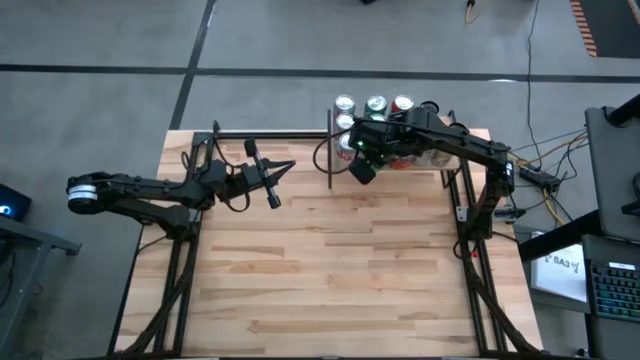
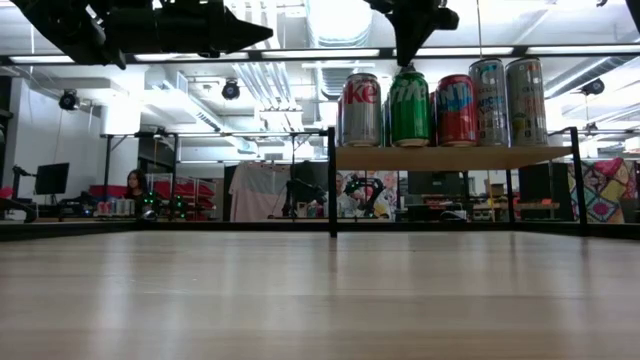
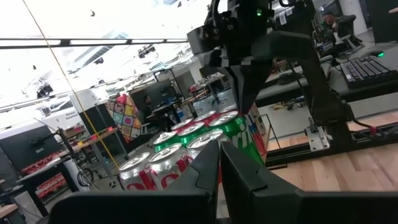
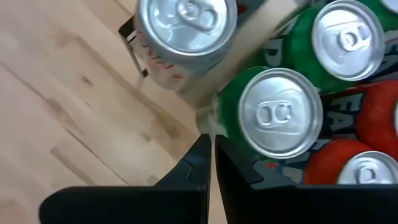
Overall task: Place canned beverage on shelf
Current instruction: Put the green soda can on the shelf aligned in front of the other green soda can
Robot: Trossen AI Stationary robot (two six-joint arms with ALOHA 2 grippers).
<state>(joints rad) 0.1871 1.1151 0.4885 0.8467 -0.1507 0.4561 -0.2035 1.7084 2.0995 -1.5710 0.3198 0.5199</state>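
Note:
The shelf (image 2: 450, 157) is a light wood board on thin black posts at the table's far right. Several cans stand upright on it: a silver one (image 2: 362, 110), a green one (image 2: 410, 108), a red one (image 2: 457, 110) and others. My right gripper (image 2: 405, 60) hangs over the shelf, fingers pointing down and shut on nothing. Its tip is just above the green can's top; in the right wrist view (image 4: 210, 146) it lies beside the green can (image 4: 280, 112). My left gripper (image 1: 285, 168) is shut and empty, held above the table left of the shelf.
Black frame rails run along the table's far, left and right edges (image 1: 460, 200). The striped wood tabletop (image 1: 330, 270) lies bare in front of the shelf. A shelf post (image 2: 331, 180) stands at the shelf's left corner. A person sits in the room beyond (image 2: 133, 185).

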